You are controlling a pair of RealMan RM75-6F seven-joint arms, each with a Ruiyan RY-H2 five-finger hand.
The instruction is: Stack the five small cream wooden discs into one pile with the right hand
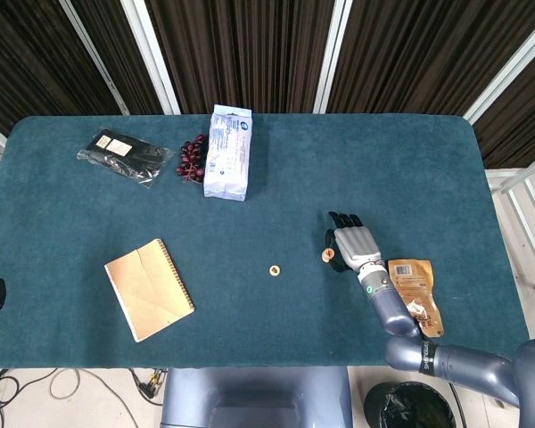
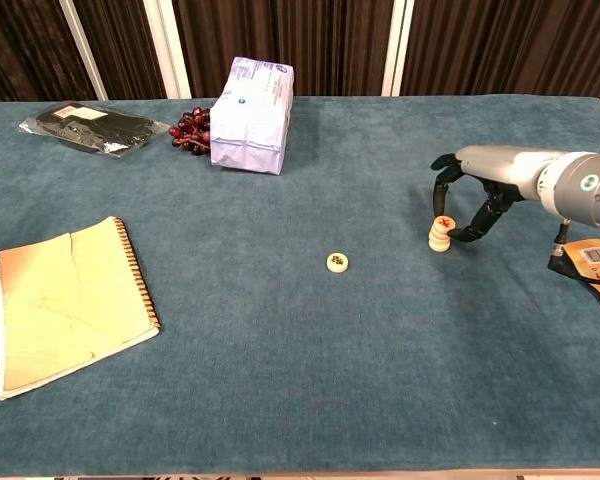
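The fingers [image 2: 448,196] of the right hand [image 2: 467,196] are curled around the short pile of cream discs [image 2: 439,235] at centre-right of the chest view, though actual contact cannot be told. One loose disc [image 2: 338,262] is left lying apart on the tabletop [image 2: 310,380] near the frame's middle, so the stacking is judged mostly done, with that disc not yet added.

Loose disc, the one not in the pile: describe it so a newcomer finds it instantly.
Start at the spiral notebook on the teal table and look right toward the right hand. The loose disc lies flat and alone, left of the pile. Unlike the pile, it is a single disc, with nothing touching it.
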